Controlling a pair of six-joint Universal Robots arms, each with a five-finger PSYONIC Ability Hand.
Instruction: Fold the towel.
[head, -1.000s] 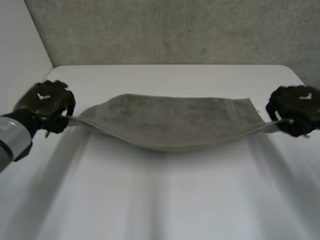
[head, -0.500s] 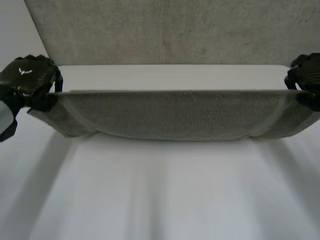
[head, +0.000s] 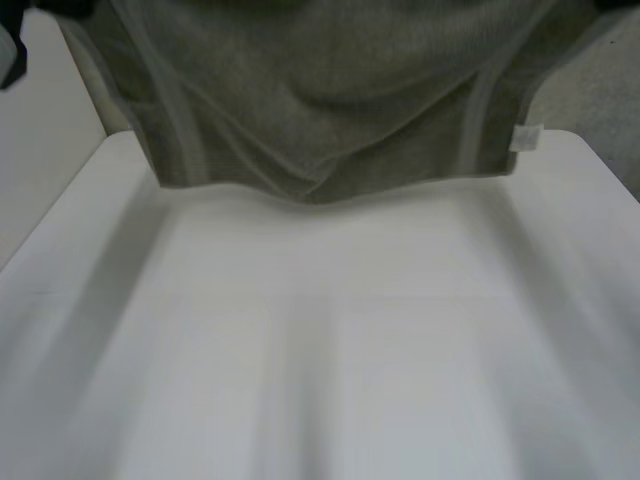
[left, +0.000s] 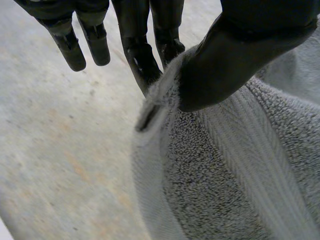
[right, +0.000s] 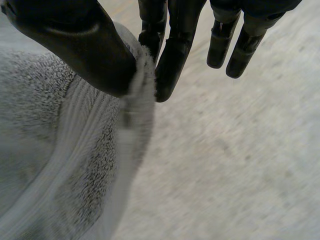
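left hand (left: 235, 55): pinches the towel (head: 330, 90) at its top left corner. The thumb presses the hem against one finger, and the other fingers (left: 90, 40) are straight and off the cloth.

risk at the towel's left corner: the hold takes in little more than the hem. A quick swing or a tug from the far side would likely pull the hem out, dropping that half.

towel: held up in the air by its two top corners, hanging as a sheet. The top edge sags between the corners and the lower edge dips into a crease at the middle.

risk at the towel's middle: the slack suggests the corners are not spread enough. If it is laid down like this, the crease would probably be pressed in and the edges would not line up.

table (head: 330, 350): below the towel's lower edge. Whether the lowest fold touches the table cannot be told.

risk at the towel's lower edge: if it goes down unevenly, one lower corner could land first and the cloth could bunch or roll under.

label tag (head: 525, 138): white, on the towel's right edge near its lower corner.

right hand (right: 75, 45): pinches the towel's top right corner between the thumb and one finger, with the remaining fingers straight and clear of the cloth.

risk at the towel's right corner: the hold is just as slight, so any mismatch in height or pace between the two hands could skew the towel or pull the corner free.
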